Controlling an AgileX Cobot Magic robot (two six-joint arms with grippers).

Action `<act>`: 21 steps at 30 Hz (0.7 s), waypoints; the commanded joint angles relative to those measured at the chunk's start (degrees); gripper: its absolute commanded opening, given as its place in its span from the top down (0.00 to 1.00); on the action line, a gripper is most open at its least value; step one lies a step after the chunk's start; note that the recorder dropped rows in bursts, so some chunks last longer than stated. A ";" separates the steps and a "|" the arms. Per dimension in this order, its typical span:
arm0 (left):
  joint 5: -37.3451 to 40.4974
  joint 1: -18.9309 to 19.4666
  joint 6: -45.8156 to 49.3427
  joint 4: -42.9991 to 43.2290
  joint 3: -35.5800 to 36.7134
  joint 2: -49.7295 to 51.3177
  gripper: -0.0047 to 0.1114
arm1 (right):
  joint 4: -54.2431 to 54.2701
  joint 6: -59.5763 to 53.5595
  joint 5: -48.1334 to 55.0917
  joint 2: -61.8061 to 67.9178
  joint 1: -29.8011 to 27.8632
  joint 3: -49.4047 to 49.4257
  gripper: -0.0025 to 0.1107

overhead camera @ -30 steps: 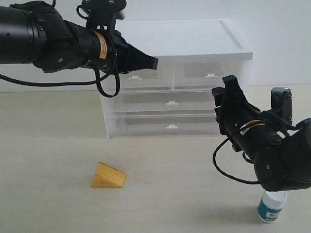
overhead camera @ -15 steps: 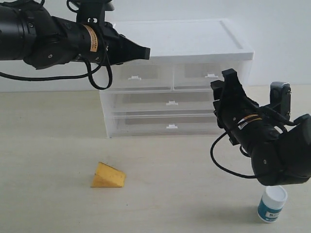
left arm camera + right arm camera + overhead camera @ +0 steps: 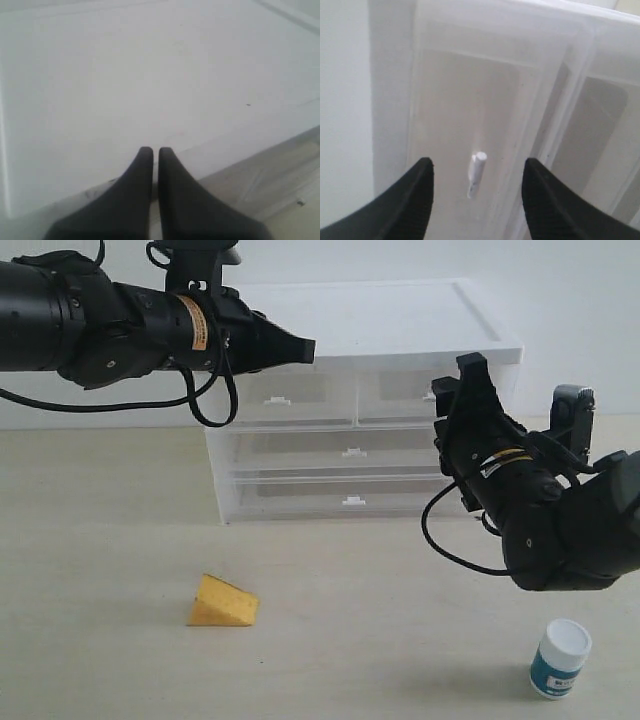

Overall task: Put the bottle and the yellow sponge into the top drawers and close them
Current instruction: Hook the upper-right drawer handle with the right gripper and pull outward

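Right claw [image 3: 477,164] stands wide with the handle [image 3: 476,176] of the right top drawer [image 3: 400,405] framed between its tips, probably to pull it open, while the bottle [image 3: 560,658] and yellow sponge [image 3: 223,602] lie apart on the table [image 3: 100,540].

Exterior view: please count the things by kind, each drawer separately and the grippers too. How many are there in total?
Small top drawers: 2
Wide drawers: 2
Yellow sponge: 1
Bottle: 1
Grippers: 2, the left gripper and the right gripper
Total: 8
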 commanded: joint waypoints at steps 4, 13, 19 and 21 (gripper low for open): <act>2.41 0.07 -0.03 -0.18 0.58 1.45 0.92 | 2.77 -2.35 6.34 -0.11 0.05 -3.30 0.55; 2.41 0.07 -0.03 -0.18 0.58 1.45 0.92 | 6.17 -6.85 9.08 -0.11 -0.06 -7.28 0.55; 2.41 0.07 -0.03 -0.18 0.58 1.45 0.92 | 6.92 -7.93 10.07 0.49 -0.06 -9.21 0.63; 2.39 0.07 -0.03 0.05 0.58 1.45 0.92 | 6.92 -8.08 10.07 0.49 -0.06 -9.21 0.79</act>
